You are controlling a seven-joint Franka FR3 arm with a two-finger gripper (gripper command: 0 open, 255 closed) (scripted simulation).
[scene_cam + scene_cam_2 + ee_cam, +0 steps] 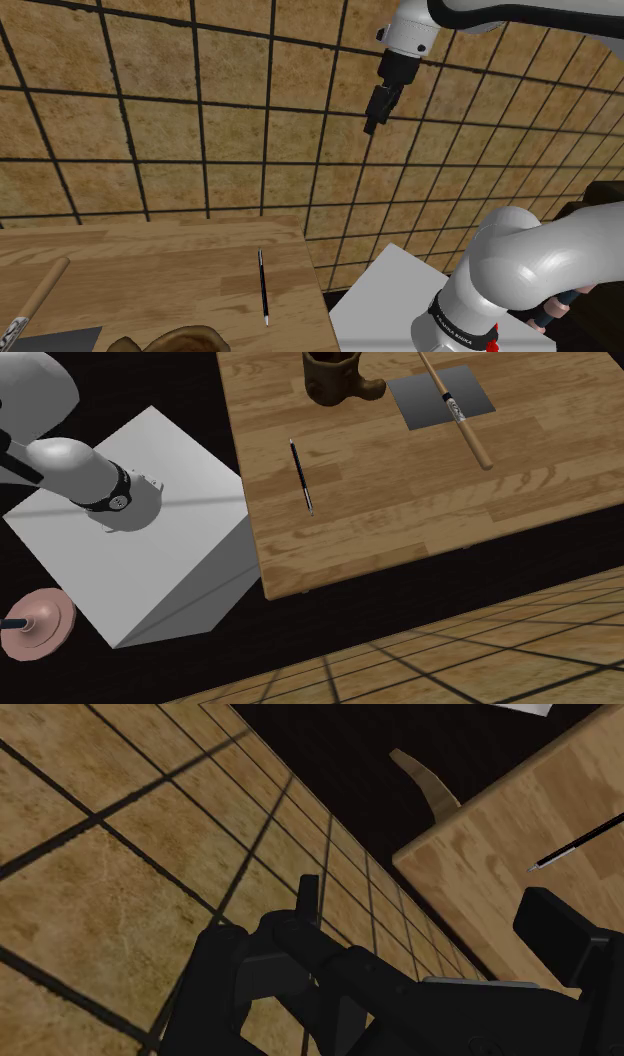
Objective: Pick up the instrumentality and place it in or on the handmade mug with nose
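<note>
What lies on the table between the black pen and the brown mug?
Nothing. In the second exterior view, bare wood of the table separates the pen from the mug.

Likely a room in a home: tan tiles (150,130) with dark grout cover the wall behind a plain wooden table (150,265)

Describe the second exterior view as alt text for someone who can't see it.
A thin black pen lies alone on a wooden table, apart from a brown mug and a wooden stick lying across a grey mat. Beside the table, the robot arm rises from a pale box.
</note>
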